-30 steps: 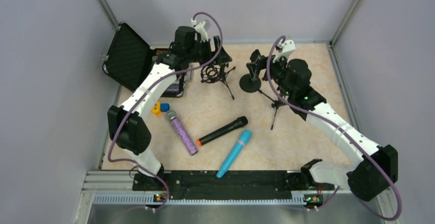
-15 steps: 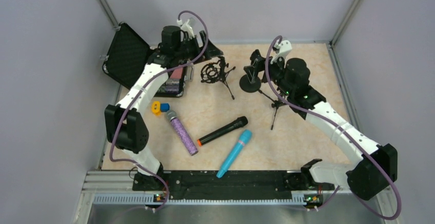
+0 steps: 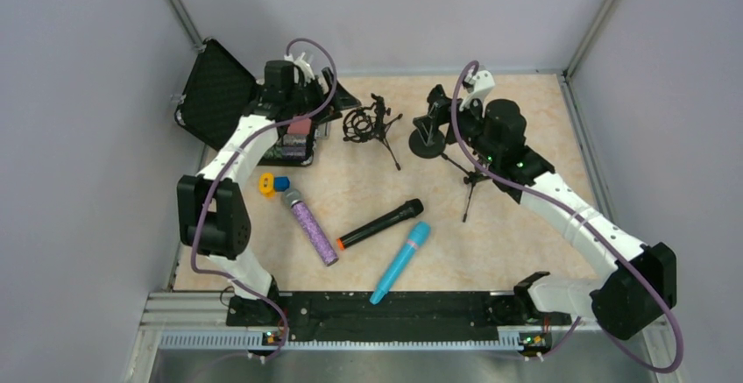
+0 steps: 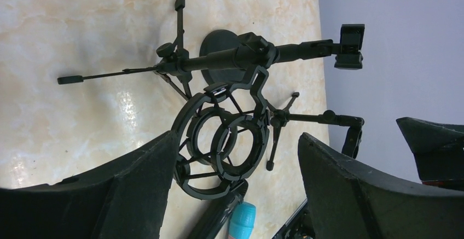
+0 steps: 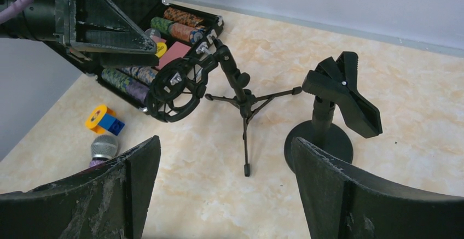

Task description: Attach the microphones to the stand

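Observation:
Three microphones lie on the table: glittery purple with a silver mesh head, matte black with an orange end, and light blue. A shock-mount ring on a small tripod stands at the back; it shows in the left wrist view and the right wrist view. A clip stand on a round base stands beside it. A second tripod lies below my right arm. My left gripper is open and empty, left of the shock mount. My right gripper is open and empty, by the clip stand.
An open black case with poker chips sits at the back left, under my left arm. Small yellow and blue blocks lie by the purple microphone's head. Grey walls close in the table on three sides.
My left gripper has drawn back leftward from the shock-mount stand toward the case. The right arm has shifted only slightly. The microphones have not moved.

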`<state>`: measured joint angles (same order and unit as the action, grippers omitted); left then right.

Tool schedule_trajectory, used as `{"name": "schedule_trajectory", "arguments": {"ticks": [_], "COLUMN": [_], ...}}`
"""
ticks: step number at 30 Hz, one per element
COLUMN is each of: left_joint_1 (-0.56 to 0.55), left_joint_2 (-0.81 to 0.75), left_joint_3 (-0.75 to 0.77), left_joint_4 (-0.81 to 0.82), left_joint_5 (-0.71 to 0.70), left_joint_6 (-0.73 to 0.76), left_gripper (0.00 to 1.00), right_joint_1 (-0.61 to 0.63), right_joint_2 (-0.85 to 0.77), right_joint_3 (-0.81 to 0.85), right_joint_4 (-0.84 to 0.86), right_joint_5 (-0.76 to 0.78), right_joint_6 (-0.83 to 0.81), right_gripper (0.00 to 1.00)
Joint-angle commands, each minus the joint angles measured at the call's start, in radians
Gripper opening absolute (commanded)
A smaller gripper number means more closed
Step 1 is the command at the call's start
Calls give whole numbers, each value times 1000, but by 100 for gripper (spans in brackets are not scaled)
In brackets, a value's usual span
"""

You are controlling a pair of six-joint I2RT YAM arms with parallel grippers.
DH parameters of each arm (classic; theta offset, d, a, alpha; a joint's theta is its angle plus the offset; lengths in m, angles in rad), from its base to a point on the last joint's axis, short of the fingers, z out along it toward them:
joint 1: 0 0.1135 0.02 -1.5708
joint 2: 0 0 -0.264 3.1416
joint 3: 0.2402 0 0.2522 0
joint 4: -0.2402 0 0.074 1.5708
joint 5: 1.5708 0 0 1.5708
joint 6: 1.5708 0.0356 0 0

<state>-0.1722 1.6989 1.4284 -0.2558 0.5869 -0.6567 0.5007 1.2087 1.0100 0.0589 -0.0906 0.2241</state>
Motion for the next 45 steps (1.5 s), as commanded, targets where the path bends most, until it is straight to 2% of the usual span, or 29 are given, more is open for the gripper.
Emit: {"name": "schedule_trajectory", "arguments": {"ticks": [1,18,31,39,45], "left_joint_1": [-9,-74,-121,-121,-121], "left_joint_2": [12,-53,-61,-99,-191], "left_joint_3": [-23,-121,-130,-133,-180], "left_joint_4": [48,107,156,28,10], "left_joint_5": [25,42,70,-121,-251], "left_joint_6": [-11,4,13,89,107], "left_gripper": [84,84,84,89,92], "right_joint_1": [-3,-2,-2,-2,-2], "right_joint_2": [4,40,48,36,22], "right_joint_3": [23,42,48,51,47], "right_joint_4": [23,19,1,-19,-28], "right_joint_5": [-26,-43,-52,-53,-52], "right_joint_6": [20,26,35,39,39], "right_gripper": [88,88,89,92,95]}}
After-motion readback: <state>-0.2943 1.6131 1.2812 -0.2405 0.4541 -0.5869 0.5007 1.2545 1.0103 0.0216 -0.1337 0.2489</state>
